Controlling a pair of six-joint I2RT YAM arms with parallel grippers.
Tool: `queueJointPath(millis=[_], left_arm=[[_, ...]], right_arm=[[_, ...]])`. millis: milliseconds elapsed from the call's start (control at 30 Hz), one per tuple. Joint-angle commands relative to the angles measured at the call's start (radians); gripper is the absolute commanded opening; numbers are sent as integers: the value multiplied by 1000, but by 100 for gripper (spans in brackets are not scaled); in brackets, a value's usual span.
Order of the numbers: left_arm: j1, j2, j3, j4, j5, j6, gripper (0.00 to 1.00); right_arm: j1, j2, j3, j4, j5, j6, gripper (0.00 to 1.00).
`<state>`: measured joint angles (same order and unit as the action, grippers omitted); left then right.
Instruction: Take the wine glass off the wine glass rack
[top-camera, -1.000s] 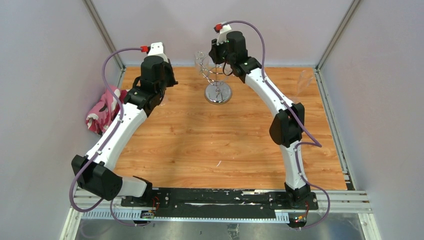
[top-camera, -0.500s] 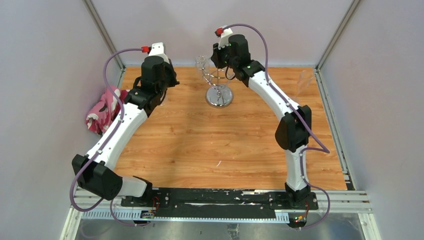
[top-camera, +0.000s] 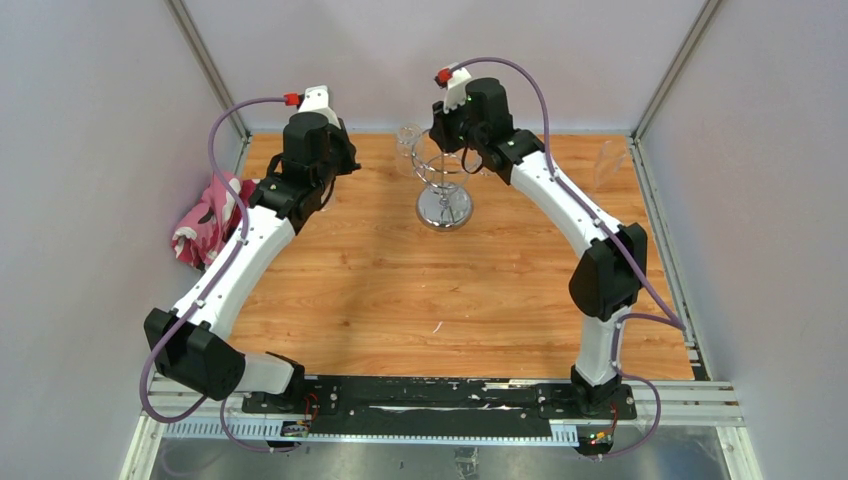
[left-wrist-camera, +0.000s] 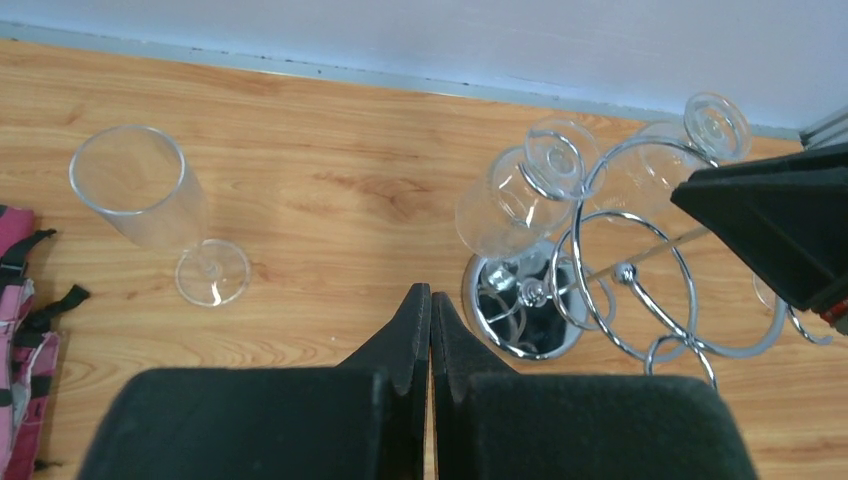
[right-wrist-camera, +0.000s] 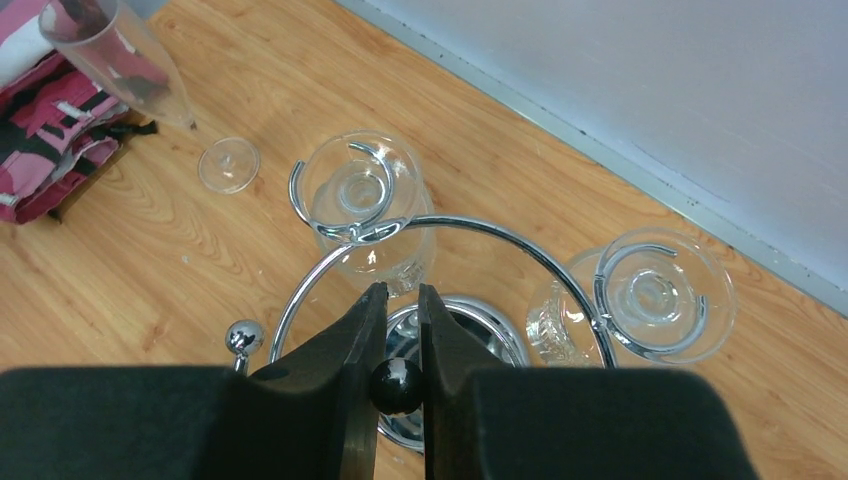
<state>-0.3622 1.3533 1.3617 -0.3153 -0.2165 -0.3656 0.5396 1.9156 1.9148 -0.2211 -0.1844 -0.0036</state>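
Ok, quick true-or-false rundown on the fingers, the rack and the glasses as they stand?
1. The right fingers are closed on a small ball of the wine glass rack. True.
2. The left fingers hold a wine glass. False: the left fingers are shut on nothing, short of the rack.
3. Two wine glasses hang foot-up in the rack's loops. True.
4. The flute hangs on the rack too. False: the flute is on the table near the pink cloth, apart from the rack.
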Motion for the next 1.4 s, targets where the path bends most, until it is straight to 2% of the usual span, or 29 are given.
queueJointPath(millis=[0, 433, 900, 1200, 1367], left_arm=[[5, 5, -10, 24, 20, -14, 0], [5, 8, -42, 42, 83, -49, 0], [5, 28, -66, 82, 209, -94, 0], [57, 77, -91, 162, 396, -145, 0], [160, 102, -152, 322, 634, -272, 1]], right_arm=[[41, -137, -66, 31, -22, -28, 0], [94, -343, -258, 25, 17, -57, 0], [137, -446, -328, -14, 39, -76, 0], [147, -469, -373, -20, 57, -78, 0], [147, -468, -381, -22, 55, -79, 19]])
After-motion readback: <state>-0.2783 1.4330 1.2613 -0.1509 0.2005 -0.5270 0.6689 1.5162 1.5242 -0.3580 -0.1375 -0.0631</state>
